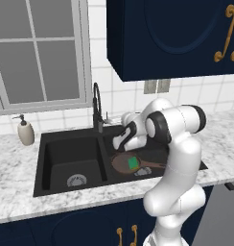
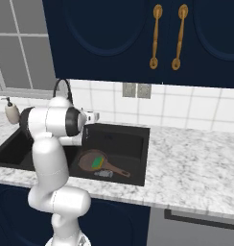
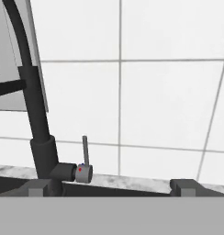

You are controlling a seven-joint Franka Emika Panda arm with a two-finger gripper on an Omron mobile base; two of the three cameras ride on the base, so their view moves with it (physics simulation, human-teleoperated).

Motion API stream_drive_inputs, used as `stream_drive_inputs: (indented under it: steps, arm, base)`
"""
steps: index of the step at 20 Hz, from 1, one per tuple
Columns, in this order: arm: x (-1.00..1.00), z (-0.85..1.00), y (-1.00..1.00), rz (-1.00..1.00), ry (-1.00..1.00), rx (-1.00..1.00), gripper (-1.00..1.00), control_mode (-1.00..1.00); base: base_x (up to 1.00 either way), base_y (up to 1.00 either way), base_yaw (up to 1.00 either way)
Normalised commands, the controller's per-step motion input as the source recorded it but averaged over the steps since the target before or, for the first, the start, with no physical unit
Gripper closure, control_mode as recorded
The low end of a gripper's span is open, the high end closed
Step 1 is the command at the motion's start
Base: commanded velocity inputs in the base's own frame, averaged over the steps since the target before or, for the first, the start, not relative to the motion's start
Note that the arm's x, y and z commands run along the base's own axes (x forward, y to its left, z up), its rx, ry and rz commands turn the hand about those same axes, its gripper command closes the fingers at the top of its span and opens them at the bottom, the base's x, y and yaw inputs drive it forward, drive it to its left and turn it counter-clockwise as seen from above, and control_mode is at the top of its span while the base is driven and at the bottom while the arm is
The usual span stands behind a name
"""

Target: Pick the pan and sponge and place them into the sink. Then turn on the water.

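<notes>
White tiled wall at the back, a grey-framed window [image 1: 40, 53] on the left, navy cabinets [image 1: 171, 36] with brass handles overhead, and a speckled marble worktop [image 1: 13, 178] running across. Starting far left: the cream soap dispenser [image 1: 26, 131] stands on the worktop, just beside the sink's left edge. Next comes the matte black double-basin sink [image 1: 71, 144]; its left basin shows a round silver drain [image 1: 76, 180]. At the back, over the centre divider, rises the black gooseneck faucet [image 1: 97, 108]. In the hand view its small side lever [image 3: 85, 151] stands upright on a grey knob with a red dot, close ahead.

Moving right, the pan [image 1: 122, 163] lies flat in the right basin, reddish-brown, its long handle pointing right toward the basin's front corner. And the green sponge [image 1: 133, 162] sits right inside the pan! Both are in the sink.

The white arm reaches over that right basin, and the pincer [image 1: 108, 121] hovers near the faucet's base, aimed at the lever. The two dark fingertips [image 3: 36, 188] sit well apart at the bottom of the hand view, with nothing between them: pincer released.
</notes>
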Motion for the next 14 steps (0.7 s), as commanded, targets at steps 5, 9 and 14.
stream_drive_inputs:
  steps: [5, 9, 14]
  arm:
    - [0.19, -0.18, 0.0, 0.0, -0.04, 0.0, -1.0, -1.0]
    - [0.15, -0.33, 0.06, 0.0, -0.06, 0.0, -1.0, -1.0]
    - [0.13, -0.45, 0.15, 0.0, -0.07, 0.0, -1.0, -1.0]
  base:
    - [0.0, 0.0, 0.0]
    - [0.0, 0.0, 0.0]
    - [0.0, 0.0, 0.0]
